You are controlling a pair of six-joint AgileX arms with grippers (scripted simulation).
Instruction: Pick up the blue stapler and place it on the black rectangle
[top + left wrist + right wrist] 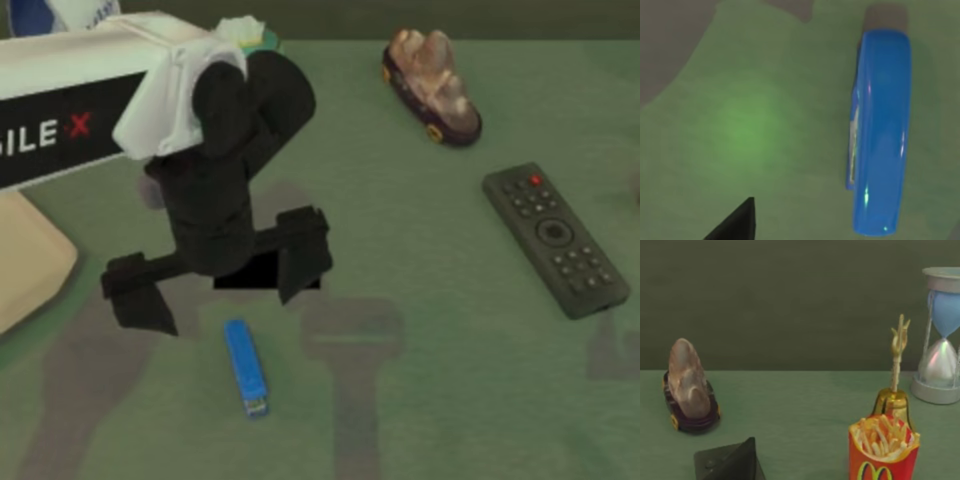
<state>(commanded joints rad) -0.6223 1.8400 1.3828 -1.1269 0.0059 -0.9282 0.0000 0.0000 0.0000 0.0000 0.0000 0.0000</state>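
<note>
The blue stapler [245,367] lies flat on the green table near the front, its silvery tip toward the front edge. In the left wrist view the blue stapler [882,135] fills one side, just past one dark fingertip [740,225]. My left gripper [225,312] hangs open above the table just behind the stapler, touching nothing. The black rectangle [262,272] lies under that gripper, mostly hidden by its fingers and wrist. My right arm is outside the top view. Its wrist view shows one fingertip [747,460], set wide with nothing held.
A dark grey remote [555,240] lies at the right, and a toy car [432,85] with a rock-like load at the back. A tan board [30,260] sits at the left edge. The right wrist view shows a fries box [882,450], a bell [895,400] and an hourglass [940,340].
</note>
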